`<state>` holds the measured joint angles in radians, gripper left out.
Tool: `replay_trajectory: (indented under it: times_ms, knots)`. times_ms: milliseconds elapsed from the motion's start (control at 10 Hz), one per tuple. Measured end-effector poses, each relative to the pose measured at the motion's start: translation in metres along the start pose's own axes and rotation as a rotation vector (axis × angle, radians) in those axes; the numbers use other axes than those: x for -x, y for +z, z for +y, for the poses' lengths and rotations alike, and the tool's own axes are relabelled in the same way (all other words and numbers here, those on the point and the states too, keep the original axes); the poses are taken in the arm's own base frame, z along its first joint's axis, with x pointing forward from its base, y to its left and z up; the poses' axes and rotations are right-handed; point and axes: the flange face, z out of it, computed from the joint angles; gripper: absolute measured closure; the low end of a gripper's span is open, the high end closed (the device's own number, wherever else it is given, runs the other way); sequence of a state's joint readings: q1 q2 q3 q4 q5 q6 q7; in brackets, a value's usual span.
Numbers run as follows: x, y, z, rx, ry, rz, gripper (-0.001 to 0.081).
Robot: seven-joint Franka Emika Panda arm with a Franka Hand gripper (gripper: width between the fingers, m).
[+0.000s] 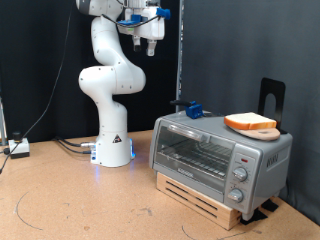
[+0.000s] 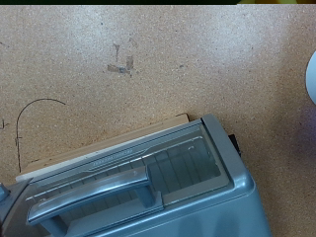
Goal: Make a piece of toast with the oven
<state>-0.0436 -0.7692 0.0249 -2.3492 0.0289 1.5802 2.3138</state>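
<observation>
The silver-grey toaster oven [image 1: 220, 152] stands on a wooden base at the exterior view's right, its glass door shut and its knobs [image 1: 240, 172] on the right panel. The piece of toast [image 1: 249, 122] lies on a round light wooden board [image 1: 266, 132] on top of the oven. My gripper [image 1: 148, 43] hangs high above the table at the exterior view's top, up and to the left of the oven, holding nothing. The wrist view looks down on the oven [image 2: 168, 178] and its door handle [image 2: 89, 194]; my fingers do not show there.
A blue object [image 1: 193, 109] sits behind the oven's top left corner. A black stand [image 1: 272, 95] rises behind the toast. The arm's white base [image 1: 112, 150] stands left of the oven. Cables and a small box [image 1: 18, 147] lie at the far left. The table is brown board.
</observation>
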Motion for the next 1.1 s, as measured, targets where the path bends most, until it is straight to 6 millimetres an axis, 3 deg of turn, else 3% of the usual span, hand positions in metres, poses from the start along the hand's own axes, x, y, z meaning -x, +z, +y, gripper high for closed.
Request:
replay_trajectory:
  times_ms: [100,400,600,800,1100]
  knots:
    - [0.003,0.001,0.002,-0.001,-0.036,0.005,0.0002]
    - [0.021,0.005,0.029,0.009,-0.410,0.068,0.0002]
    - [0.022,0.012,0.029,-0.005,-0.620,0.145,0.0002]
    - [0.027,0.009,0.033,-0.006,-0.642,0.090,0.0002]
    - [0.040,-0.003,0.057,-0.041,-1.000,-0.027,0.0002]
